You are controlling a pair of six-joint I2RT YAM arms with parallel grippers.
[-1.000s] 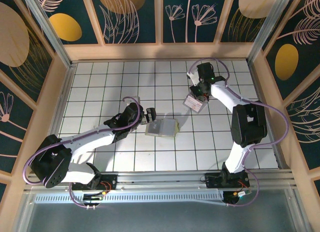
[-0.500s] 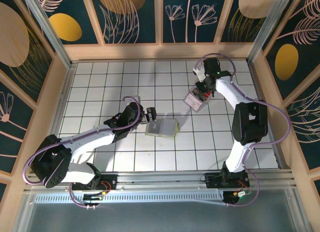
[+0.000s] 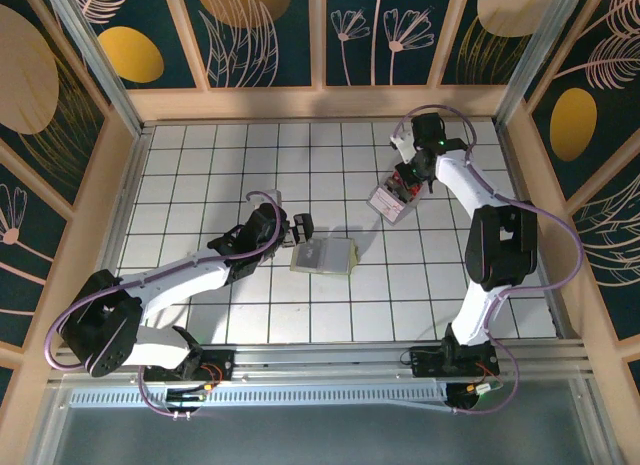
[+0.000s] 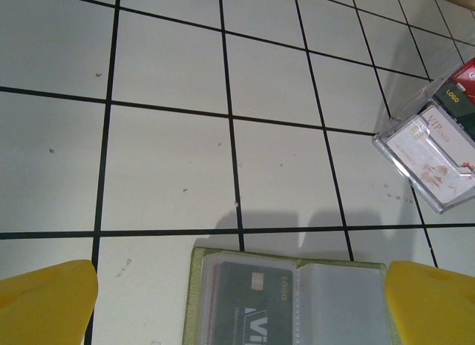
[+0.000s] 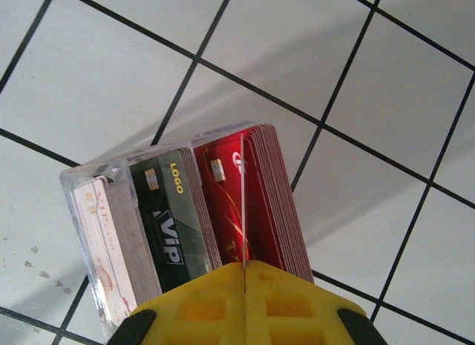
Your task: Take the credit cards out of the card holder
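Card holder [image 3: 324, 255]: lies open and flat on the white tiled table [image 3: 200, 165], near the middle, just right of my left gripper [image 3: 297, 232]. From above it reads as a pale rectangle with a yellow-green tint on its right half.

Left wrist view adds detail. The holder has a yellow-green rim and clear plastic sleeves inside. The left sleeve holds a dark card [image 4: 249, 304] with a chip, "LOGO" and large white letters cut off by the frame edge. The right sleeve looks pale grey.

Left arm: stretched low from its base toward the table centre, wrist aimed at the holder's left edge. Fingers are spread wide. In the wrist view the yellow tips sit at the two bottom corners with the holder between them; I can't tell whether they touch it.

Right arm: reaches up the right side, elbow high, wrist folded back over a clear box [image 3: 391, 204] that stands tilted on the table, well apart from the holder. Right gripper [image 3: 408, 183] is just above the box.

Right wrist view: my yellow fingers are pressed together, seam closed. Below them the box holds upright stacks: pale cards [image 5: 104, 234], a dark VIP card [image 5: 167, 219] and red cards [image 5: 260, 196]. A thin pale line runs from the seam across the red stack; I can't tell whether it is a card edge being pinched.
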